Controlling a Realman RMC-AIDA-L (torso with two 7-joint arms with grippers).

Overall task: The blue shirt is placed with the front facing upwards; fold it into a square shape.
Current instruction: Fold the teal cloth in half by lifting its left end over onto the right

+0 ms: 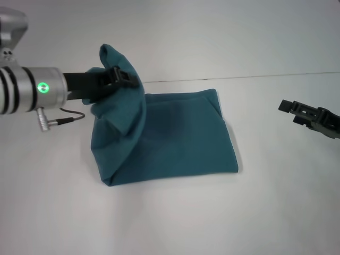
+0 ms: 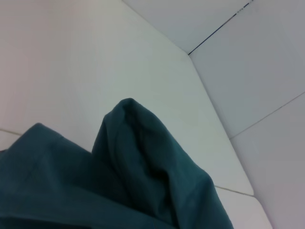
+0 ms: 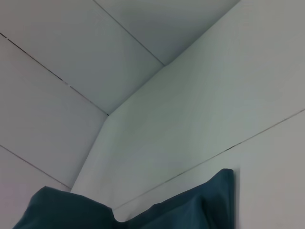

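Head view: the shirt (image 1: 170, 138) lies on the white counter (image 1: 175, 218), already folded to a rough rectangle. The left hand (image 1: 123, 78) is clamped on a raised bunch of cloth at its left end. The right hand (image 1: 313, 117) hangs apart, gripping nothing; whether it is open I cannot tell. Light, limp, non-slippery cloth, I judge: best taken at edges or corners.

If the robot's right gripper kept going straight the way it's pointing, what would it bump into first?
Probably the blue shirt. The right gripper sits apart from it at the table's right side, pointing left toward the shirt's right edge. It may be hovering higher, so it could pass above the cloth.
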